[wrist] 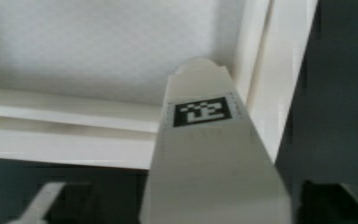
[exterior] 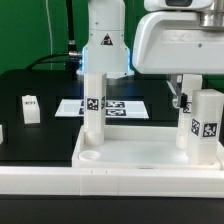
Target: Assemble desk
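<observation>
Nearest the exterior camera runs a separate long white bar, and behind it the desk slab (exterior: 120, 165), a white tray-like panel lying on the black table (exterior: 40, 95), with a round corner socket (exterior: 89, 156) open beside the standing leg (exterior: 94, 105) on the exterior view's left. A second leg (exterior: 206, 125) stands at the slab's corner on the exterior view's right, and the gripper (exterior: 186, 100) hangs just beside its top. Two more loose legs, one (exterior: 30, 108) further back and one cut off at the frame edge, wait on the table, while three legs already stand on the slab. The step in hand appears to be seating or turning that right-hand leg: it would go best with the fingers square on opposite flat faces, near the top, the post kept upright over its socket. The fingers are spread, not yet pinching the leg; the arm's white housing hides most of them. In the wrist view the tagged leg (wrist: 208, 150) fills the centre, blurred, and its rounded foot shows at the slab's corner. Behind lies the marker board (exterior: 112, 107), partly covered.
</observation>
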